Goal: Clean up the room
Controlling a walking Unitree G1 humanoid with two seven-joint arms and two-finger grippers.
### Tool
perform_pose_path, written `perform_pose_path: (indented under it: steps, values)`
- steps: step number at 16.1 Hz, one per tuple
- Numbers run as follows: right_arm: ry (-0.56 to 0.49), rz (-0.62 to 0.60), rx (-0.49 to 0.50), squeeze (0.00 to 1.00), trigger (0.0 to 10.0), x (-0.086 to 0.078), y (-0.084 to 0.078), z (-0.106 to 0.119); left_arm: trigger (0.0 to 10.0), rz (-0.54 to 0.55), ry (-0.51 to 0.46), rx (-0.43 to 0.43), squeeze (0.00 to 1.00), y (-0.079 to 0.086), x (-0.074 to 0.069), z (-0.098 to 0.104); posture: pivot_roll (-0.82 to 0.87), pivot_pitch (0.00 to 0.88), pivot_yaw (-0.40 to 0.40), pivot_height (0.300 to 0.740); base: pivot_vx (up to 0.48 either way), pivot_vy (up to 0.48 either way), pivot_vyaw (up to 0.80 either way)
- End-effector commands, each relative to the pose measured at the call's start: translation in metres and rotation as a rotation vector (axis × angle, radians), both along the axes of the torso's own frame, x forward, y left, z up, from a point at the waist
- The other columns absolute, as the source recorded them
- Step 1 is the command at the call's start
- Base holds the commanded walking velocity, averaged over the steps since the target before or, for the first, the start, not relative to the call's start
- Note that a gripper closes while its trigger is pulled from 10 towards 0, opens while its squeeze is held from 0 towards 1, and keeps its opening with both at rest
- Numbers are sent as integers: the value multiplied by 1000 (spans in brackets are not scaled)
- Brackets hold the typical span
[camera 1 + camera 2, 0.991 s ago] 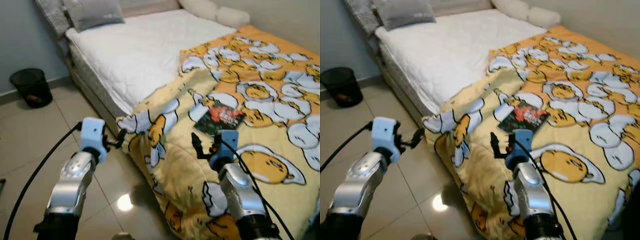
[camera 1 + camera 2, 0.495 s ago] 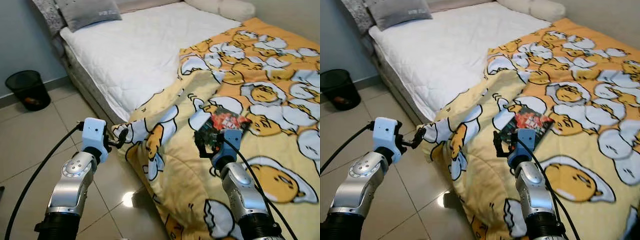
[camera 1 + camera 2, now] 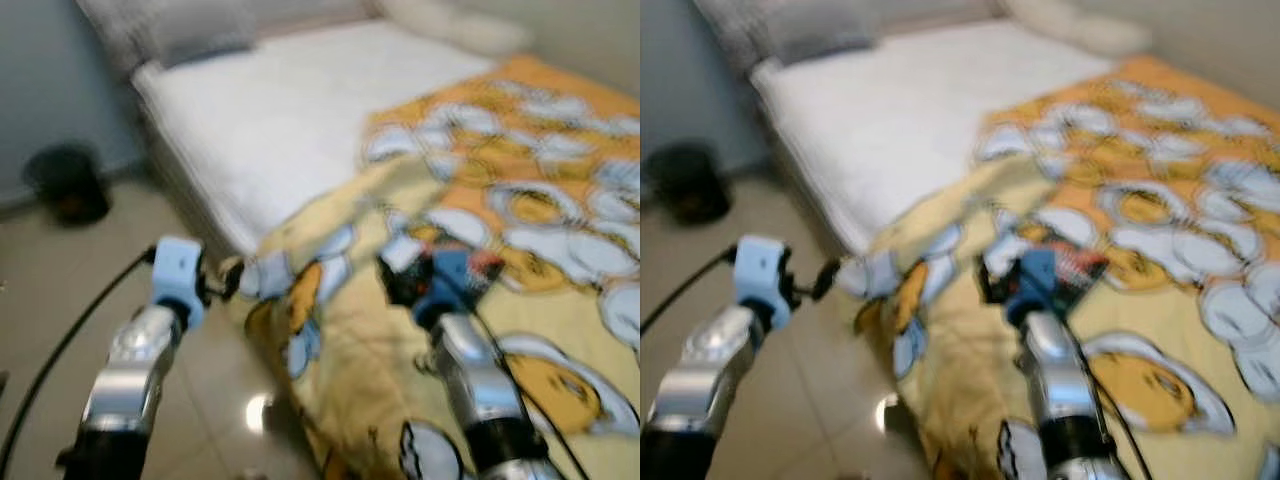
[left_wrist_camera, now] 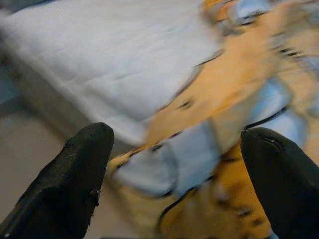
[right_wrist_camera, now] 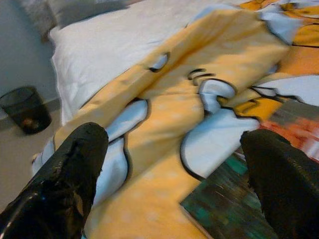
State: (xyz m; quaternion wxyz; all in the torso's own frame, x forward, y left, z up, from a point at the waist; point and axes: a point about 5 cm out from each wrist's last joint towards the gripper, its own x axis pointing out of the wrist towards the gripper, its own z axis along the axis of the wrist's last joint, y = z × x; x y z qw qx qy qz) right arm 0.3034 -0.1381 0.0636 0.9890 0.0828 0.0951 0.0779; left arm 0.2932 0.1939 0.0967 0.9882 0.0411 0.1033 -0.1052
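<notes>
A yellow blanket printed with egg cartoons covers the right half of the bed and hangs over its near edge. A dark book with a red cover picture lies on it. My right gripper is open just short of the book's near corner, with both black fingers wide apart. My left gripper is open beside the blanket's hanging corner, over the floor at the bed's edge. Both eye views are blurred.
The bare white mattress takes up the bed's left half, with a grey pillow at its head. A black waste bin stands on the tiled floor by the wall at the left.
The whole picture has shifted and blurred, so the camera is moving. Both arms keep about the same pose, and both grippers stay open near the blanket corner and the book.
</notes>
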Motion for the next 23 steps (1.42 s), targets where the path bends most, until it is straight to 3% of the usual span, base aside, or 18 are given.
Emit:
perform_pose_path:
  steps: [1,10,13,18,23]
  values:
    - [58,-48,0,0,10000,-7,-13,-12,10000,-30,-2,16,388,-9,1,1,130,0,-23,740,0,0,0]
    - [74,-75,21,0,10000,-6,-16,-11,10000,-93,23,24,380,-17,-3,-4,130,0,-23,740,0,0,0]
    - [78,-71,17,0,10000,-7,-15,-11,10000,-74,34,38,302,-15,-3,-6,130,0,-24,740,0,0,0]
    - [88,-62,36,0,10000,-9,-13,-11,10000,-82,18,15,302,-17,-3,-4,130,0,-25,740,0,0,0]
    - [90,-66,43,0,10000,-10,-13,-11,10000,-79,21,15,298,-16,-3,-4,130,0,-26,740,0,374,-424]
